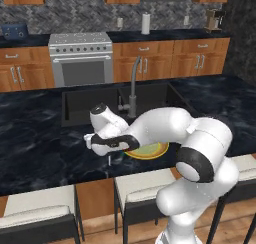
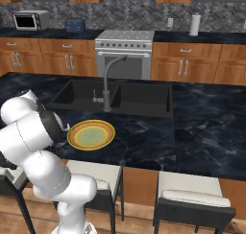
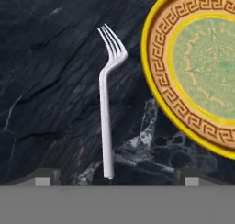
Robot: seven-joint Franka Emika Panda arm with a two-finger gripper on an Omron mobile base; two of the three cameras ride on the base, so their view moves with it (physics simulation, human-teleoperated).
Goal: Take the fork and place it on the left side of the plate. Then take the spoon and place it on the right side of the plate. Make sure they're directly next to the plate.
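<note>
The black marble bench runs across both base views, with a dark double sink sunk into it and a grey gooseneck faucet rising at the sink's near edge. Behind it, at twelve o'clock, a steel oven stands among wooden cabinets.

The white arm bends down over the near edge of the bench in the left base view, its hand low above the surface just at nine o'clock of the plate. The plate lies flat on the bench in front of the faucet, yellow at the rim, orange inside that, pale green at the centre.

In the hand view the fork lies on the bench at nine o'clock of the plate, near its rim but apart from it, a strip of dark marble showing between them. Its tines point to twelve o'clock and its handle runs down to six o'clock, ending between the two finger tips.

The end effector stands spread wide, one tip well to each side of the handle end, touching nothing and holding nothing.
</note>
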